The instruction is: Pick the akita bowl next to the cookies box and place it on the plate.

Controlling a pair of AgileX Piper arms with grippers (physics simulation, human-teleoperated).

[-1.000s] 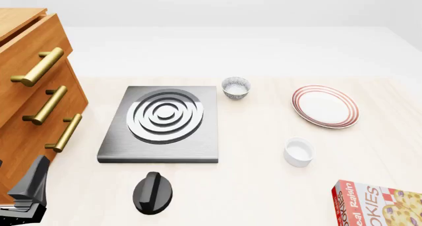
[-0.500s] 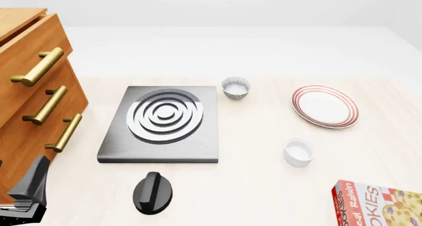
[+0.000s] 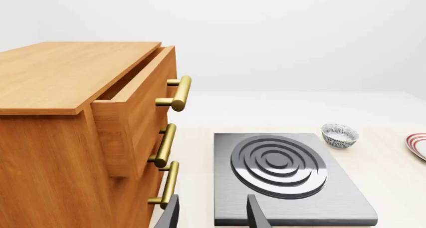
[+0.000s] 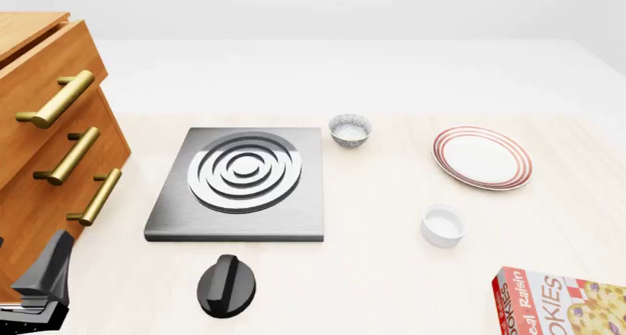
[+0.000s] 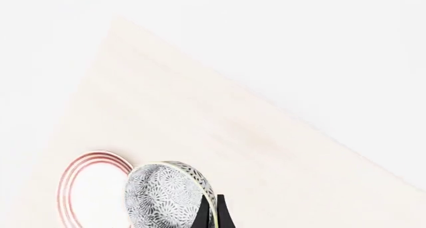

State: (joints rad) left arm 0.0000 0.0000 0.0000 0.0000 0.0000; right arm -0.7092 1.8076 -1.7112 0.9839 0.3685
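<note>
In the right wrist view my right gripper [image 5: 211,215] is shut on the rim of the akita bowl [image 5: 163,198], which shows its grey-black patterned outside and hangs tilted in the air. Beyond the bowl lies the plate [image 5: 80,185], white with dark-red rings. The front view shows the plate [image 4: 482,157] at the right and the cookies box [image 4: 562,304] at the near right corner; my right gripper and the held bowl are outside that view. My left gripper [image 3: 211,218] stands open near the stove slab's front edge, and it shows as a dark shape [image 4: 41,285] at the near left.
A look-alike patterned bowl [image 4: 350,130] stands just right of the stove slab [image 4: 240,185], by its back right corner. A plain white cup [image 4: 442,226] sits between plate and box. A black knob [image 4: 227,285] lies in front of the slab. A wooden drawer cabinet [image 4: 49,152] with brass handles fills the left.
</note>
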